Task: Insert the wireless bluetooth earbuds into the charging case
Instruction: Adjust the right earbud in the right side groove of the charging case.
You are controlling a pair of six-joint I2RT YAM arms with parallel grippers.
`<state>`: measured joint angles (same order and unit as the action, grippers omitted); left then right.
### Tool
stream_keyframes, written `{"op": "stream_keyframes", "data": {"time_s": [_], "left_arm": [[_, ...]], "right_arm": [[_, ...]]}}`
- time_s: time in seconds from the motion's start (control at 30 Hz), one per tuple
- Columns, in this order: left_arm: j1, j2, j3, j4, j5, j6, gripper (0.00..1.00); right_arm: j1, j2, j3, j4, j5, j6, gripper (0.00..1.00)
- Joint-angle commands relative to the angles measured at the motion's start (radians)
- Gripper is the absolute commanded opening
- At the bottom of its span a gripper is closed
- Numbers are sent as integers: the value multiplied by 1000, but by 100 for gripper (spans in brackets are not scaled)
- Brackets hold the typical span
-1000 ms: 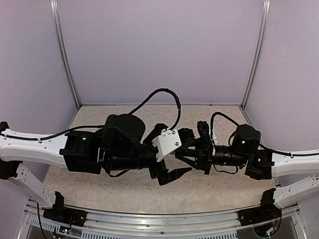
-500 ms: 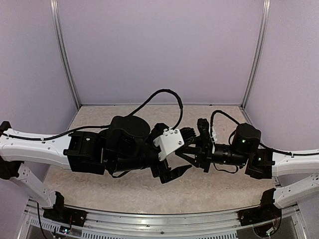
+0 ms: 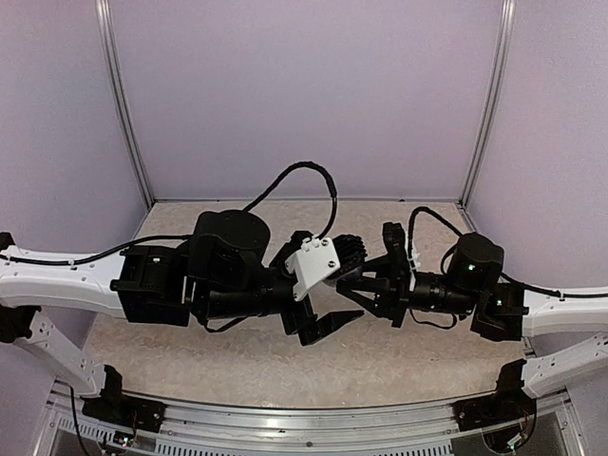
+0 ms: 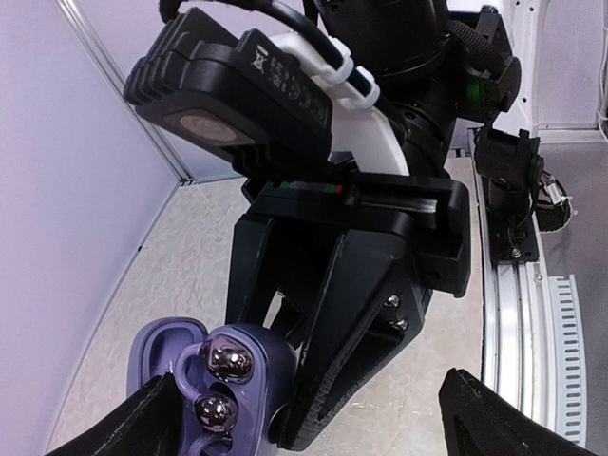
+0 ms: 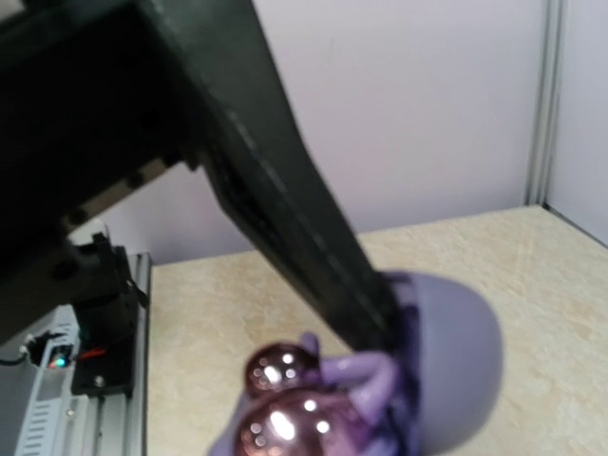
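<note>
A purple charging case (image 4: 185,347) is held above the table with its lid open, and my right gripper (image 4: 271,399) is shut on it. Two shiny rounded wireless bluetooth earbuds (image 4: 228,356) sit in its sockets, one beside the other (image 4: 214,410). In the right wrist view the same earbuds (image 5: 280,369) and case (image 5: 446,351) show close and blurred under one black finger (image 5: 304,228). My left gripper (image 4: 323,432) is open, its fingertips (image 4: 157,418) standing on either side of the case and the right fingers. In the top view the two grippers meet at mid-table, slightly right.
The beige table (image 3: 399,361) lies below both arms, with lilac walls on three sides. A metal rail (image 3: 304,418) with the arm bases runs along the near edge. Black cables loop above both wrists.
The left arm pushed slightly right, then drew back left. The right gripper kept its hold on the case and edged a little away from the left gripper.
</note>
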<state>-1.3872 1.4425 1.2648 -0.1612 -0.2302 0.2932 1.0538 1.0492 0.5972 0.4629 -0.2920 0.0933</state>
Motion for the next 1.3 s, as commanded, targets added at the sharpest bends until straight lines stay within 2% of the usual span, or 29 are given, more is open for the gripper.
{"op": "stream_keyframes", "data": {"time_s": [0.0,0.33,0.53,0.73,0.93,1.13,1.27], "left_arm": [[9,-49,-34,58,91,-9,92],[25,-69,-39,72,135,-23,84],[64,-95,-32,66,186,-73,72],[86,-102,-32,60,224,-107,64],[98,-96,-15,59,224,-167,55],[122,-82,15,44,224,-283,43],[135,-76,34,23,249,-351,39]], "right_arm": [[15,-22,-4,66,-49,-8,0],[15,-8,-13,88,-88,2,0],[15,-1,-21,93,-122,5,0],[15,-10,-25,97,-124,3,0],[15,-22,-23,74,-53,0,0],[15,-30,-22,37,42,-17,0],[15,-33,-18,2,74,-50,0]]}}
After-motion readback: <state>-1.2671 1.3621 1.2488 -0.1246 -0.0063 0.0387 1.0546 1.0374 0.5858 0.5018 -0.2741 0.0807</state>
